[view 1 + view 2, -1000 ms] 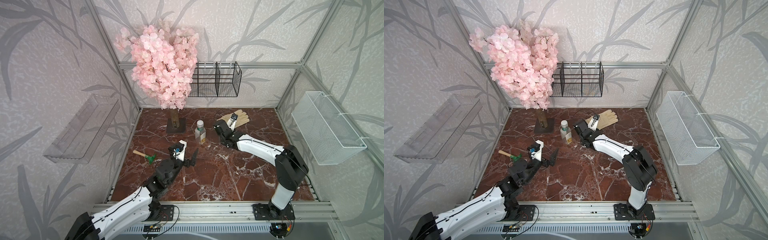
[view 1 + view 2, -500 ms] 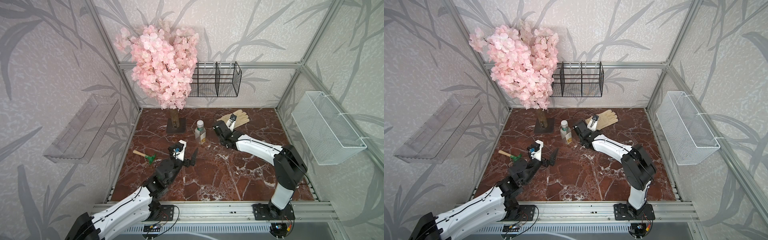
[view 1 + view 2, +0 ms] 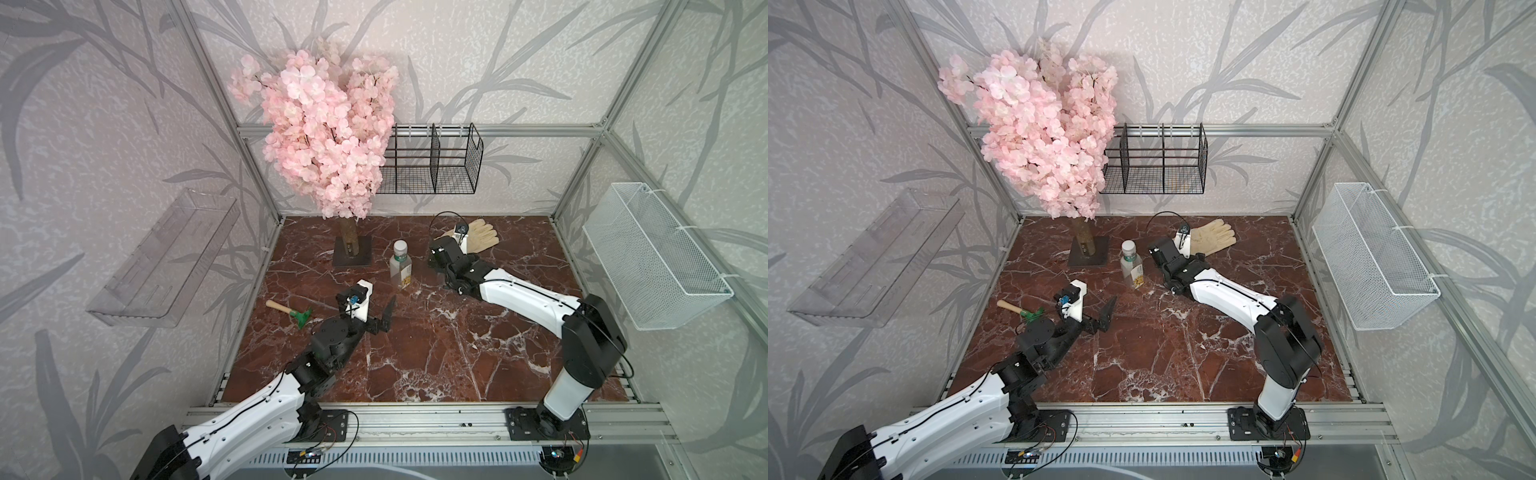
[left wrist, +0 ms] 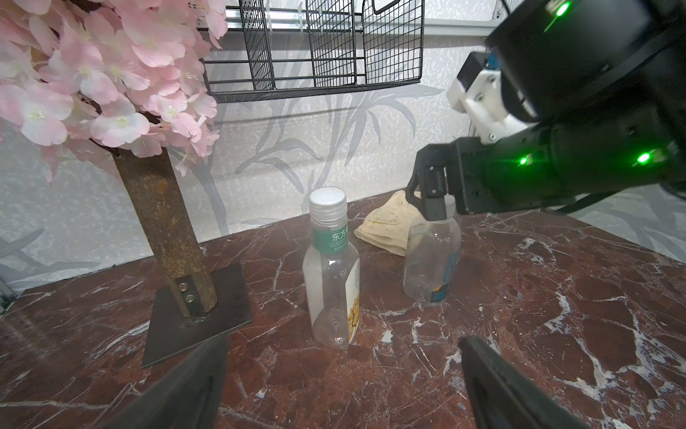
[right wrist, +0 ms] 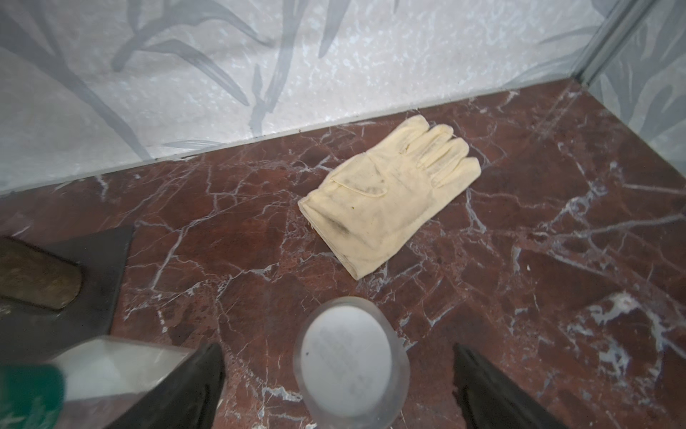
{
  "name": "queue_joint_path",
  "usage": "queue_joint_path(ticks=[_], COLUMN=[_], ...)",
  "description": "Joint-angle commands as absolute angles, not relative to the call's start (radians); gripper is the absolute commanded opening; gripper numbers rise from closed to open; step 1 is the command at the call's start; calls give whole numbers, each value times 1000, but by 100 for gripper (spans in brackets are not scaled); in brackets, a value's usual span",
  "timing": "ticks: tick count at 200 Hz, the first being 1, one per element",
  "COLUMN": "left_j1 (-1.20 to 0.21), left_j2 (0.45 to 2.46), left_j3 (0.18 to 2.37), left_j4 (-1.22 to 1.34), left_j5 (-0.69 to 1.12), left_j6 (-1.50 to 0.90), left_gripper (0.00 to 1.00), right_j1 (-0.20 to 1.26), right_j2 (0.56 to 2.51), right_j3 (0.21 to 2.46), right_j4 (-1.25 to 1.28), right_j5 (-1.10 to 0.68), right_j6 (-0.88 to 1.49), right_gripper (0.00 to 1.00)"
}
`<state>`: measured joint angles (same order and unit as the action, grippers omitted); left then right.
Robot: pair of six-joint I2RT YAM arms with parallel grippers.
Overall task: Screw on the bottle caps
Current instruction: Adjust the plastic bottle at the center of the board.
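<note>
The clear bottle with a green neck band [image 3: 400, 266] [image 3: 1131, 266] [image 4: 332, 275] stands upright mid-table, with a white cap [image 4: 327, 200] on its neck. To its right stands the rounder bottle with a blue label [image 4: 430, 260], which my right arm hides in both top views. Its white cap [image 5: 347, 358] sits on the neck. My right gripper [image 5: 336, 371] [image 3: 440, 253] hangs over it, open, its fingers [image 5: 208, 375] on either side of the cap and apart from it. My left gripper [image 4: 343, 356] [image 3: 376, 320] is open and empty, nearer the front, facing the green-banded bottle.
A pink blossom tree on a dark base plate [image 3: 352, 251] stands left of the bottles. A cream glove [image 3: 478, 239] lies behind my right gripper, and a green hand rake [image 3: 291, 311] lies at the left. On the walls are a black wire basket [image 3: 432, 162], a white basket [image 3: 648, 257] and a clear shelf [image 3: 166, 257].
My right gripper has opened over the rounder bottle and risen slightly. The left arm has not moved.
</note>
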<state>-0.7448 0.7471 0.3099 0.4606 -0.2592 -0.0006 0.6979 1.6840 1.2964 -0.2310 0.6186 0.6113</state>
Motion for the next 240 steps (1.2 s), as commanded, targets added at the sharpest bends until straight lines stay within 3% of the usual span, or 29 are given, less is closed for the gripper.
queue_joint_path(ticks=[1,22,50,124,179,240], left_j1=[-740,-738,-737,-656,-543,-506], left_j2=[734,735,751,885,1086,1350], left_j3=[301,300,302,396,566,755], left_j4=[452,457,466,517,571,564], left_j5=[-255,-252,-230,-34,142,161], left_j6=[-9,-12,-17,-43,-58,-39], left_gripper=[100,100,100,99,92,78], right_j1=[670,603,531,495,486,471], right_j2=[1561,1493,1412,1252,1139,1057], right_j3=[1289,1272,1230,1059,935,893], right_j4=[-239,-313,-398,-446,-429,-439], right_j5=[441,219,86,29,25,26], right_j6=[419,362,279,253,285,267], right_gripper=[99,99,99,99,99,99])
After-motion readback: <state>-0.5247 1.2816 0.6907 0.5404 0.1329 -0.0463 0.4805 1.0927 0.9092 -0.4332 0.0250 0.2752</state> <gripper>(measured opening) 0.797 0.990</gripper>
